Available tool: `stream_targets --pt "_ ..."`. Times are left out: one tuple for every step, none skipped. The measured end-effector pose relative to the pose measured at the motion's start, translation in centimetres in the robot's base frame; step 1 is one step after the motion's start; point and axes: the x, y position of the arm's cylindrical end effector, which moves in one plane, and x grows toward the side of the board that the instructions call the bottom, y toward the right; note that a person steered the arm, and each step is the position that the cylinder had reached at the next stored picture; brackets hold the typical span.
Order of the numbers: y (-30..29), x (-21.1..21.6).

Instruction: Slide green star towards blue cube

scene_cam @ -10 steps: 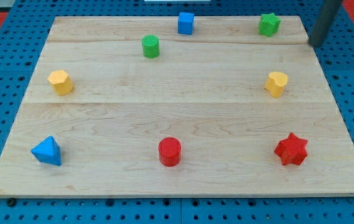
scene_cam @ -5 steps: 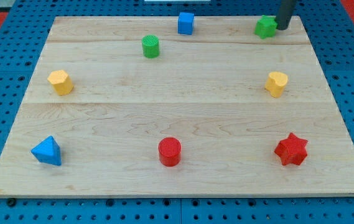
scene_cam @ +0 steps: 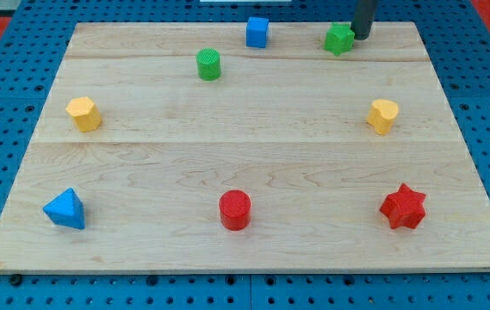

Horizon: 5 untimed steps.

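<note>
The green star (scene_cam: 339,39) lies near the board's top edge, right of centre. The blue cube (scene_cam: 257,32) stands to its left, also by the top edge, with a gap between them. My tip (scene_cam: 361,36) is right against the star's right side; the dark rod rises out of the view's top.
A green cylinder (scene_cam: 208,65) sits below-left of the blue cube. A yellow block (scene_cam: 83,113) is at the left, another yellow block (scene_cam: 382,115) at the right. A blue pyramid (scene_cam: 65,209), a red cylinder (scene_cam: 234,209) and a red star (scene_cam: 403,207) line the wooden board's (scene_cam: 245,258) bottom.
My tip came in from the right, met the green star and pushed it leftward toward the blue cube. The other blocks have not moved.
</note>
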Motion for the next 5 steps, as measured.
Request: stream_targets --pt "0.7 -1.2" --pt "-3.0 -0.4" --pt "-4.1 2.3" --pt "-4.5 5.4" --pt "-6.7 4.7"
